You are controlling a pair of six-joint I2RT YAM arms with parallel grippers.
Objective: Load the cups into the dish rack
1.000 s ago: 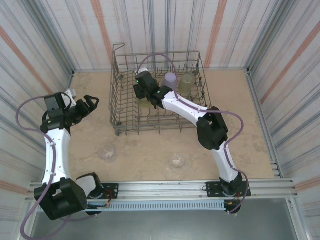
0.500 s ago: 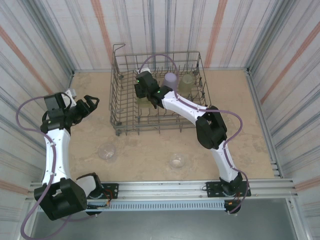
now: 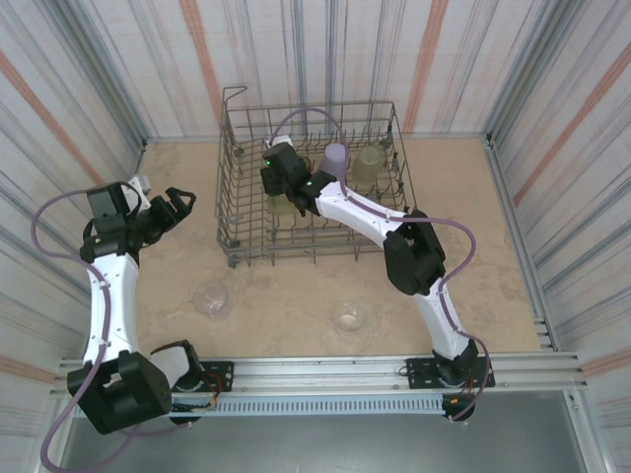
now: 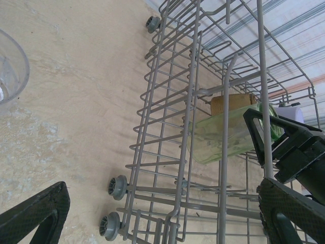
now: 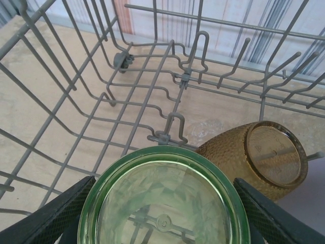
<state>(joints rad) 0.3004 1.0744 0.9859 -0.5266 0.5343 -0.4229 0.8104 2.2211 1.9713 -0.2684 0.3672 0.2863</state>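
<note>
Right pincer [image 5: 165, 189] astride green cup [image 5: 162, 216] in rack [image 5: 184, 78], amber cup [image 5: 264, 160] beside

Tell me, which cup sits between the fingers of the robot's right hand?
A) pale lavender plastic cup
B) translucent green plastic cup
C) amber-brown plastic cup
B: the right hand straddles the translucent green plastic cup; the amber-brown plastic cup sits beside it.

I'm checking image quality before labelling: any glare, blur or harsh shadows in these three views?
Top external: soft even light, faint shadows; the clear cups barely stand out from the beige table. Left wrist: dish rack wires sharp, no glare. Right wrist: the green cup looms close with a mild sheen; the amber cup is crisp.
</note>
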